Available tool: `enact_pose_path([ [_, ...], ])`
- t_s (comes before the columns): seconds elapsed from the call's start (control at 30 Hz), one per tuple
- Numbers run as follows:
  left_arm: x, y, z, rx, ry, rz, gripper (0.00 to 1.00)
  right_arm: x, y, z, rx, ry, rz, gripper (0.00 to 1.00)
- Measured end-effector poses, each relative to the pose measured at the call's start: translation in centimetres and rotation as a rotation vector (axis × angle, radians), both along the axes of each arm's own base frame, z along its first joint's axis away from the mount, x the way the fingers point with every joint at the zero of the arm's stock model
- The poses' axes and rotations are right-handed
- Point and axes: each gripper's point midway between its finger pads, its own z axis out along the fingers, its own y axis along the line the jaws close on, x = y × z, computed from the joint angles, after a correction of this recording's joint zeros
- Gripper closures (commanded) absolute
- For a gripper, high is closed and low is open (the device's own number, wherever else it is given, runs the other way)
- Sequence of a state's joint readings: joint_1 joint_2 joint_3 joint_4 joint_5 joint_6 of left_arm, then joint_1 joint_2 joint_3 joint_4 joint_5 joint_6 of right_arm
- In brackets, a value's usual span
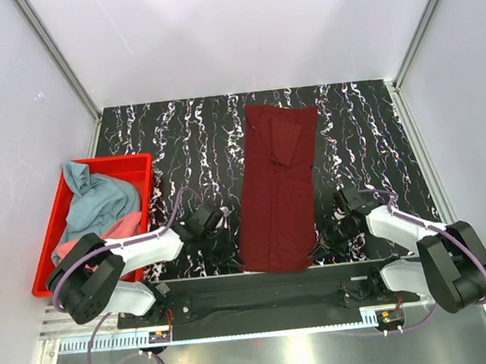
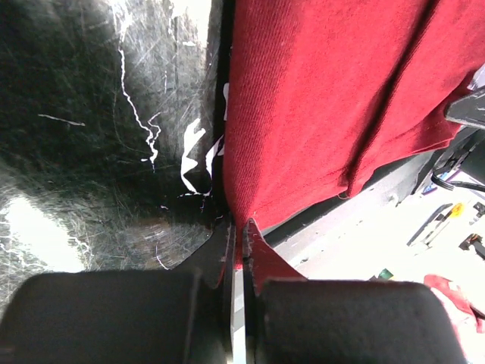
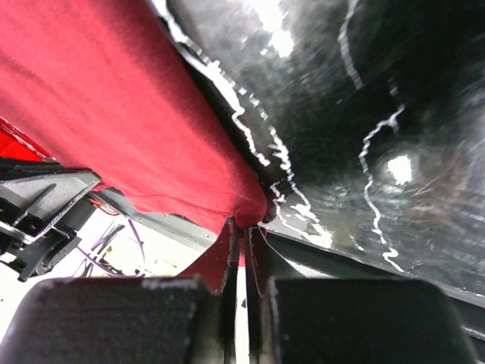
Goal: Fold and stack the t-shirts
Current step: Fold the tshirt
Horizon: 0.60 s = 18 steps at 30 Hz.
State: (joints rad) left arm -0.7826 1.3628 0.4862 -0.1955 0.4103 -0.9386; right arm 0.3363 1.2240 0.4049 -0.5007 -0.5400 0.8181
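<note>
A dark maroon t-shirt (image 1: 278,183) lies folded into a long strip down the middle of the black marbled table, its hem at the near edge. My left gripper (image 1: 232,250) is shut on the hem's near left corner (image 2: 241,221). My right gripper (image 1: 320,248) is shut on the near right corner (image 3: 246,224). In both wrist views the red cloth (image 2: 318,98) (image 3: 114,106) runs away from the pinched jaws. A teal-blue t-shirt (image 1: 98,200) and a coral pink t-shirt (image 1: 120,227) lie crumpled in the red bin.
The red plastic bin (image 1: 143,170) stands at the left of the table. White walls close the table on three sides. A black base rail (image 1: 263,296) runs along the near edge in front of the shirt's hem.
</note>
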Motion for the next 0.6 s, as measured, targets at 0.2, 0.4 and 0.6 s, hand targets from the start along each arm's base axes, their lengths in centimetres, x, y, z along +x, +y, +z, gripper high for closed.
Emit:
enact_pose_path([
  [0.2, -0.7, 0.4, 0.1, 0.025, -0.008, -0.015, 1.00, -0.5, 0.3, 1.3, 0.015, -0.052, 0.029, 1.00],
  [0.4, -1.1, 0.9, 1.3, 0.026, -0.031, -0.012, 1.00, -1.8, 0.0, 2.7, 0.039, -0.100, 0.025, 1.00],
  [0.6, -1.5, 1.3, 1.8, 0.015, -0.033, -0.003, 1.00, -3.6, -0.6, 2.0, 0.033, -0.061, 0.019, 1.00],
])
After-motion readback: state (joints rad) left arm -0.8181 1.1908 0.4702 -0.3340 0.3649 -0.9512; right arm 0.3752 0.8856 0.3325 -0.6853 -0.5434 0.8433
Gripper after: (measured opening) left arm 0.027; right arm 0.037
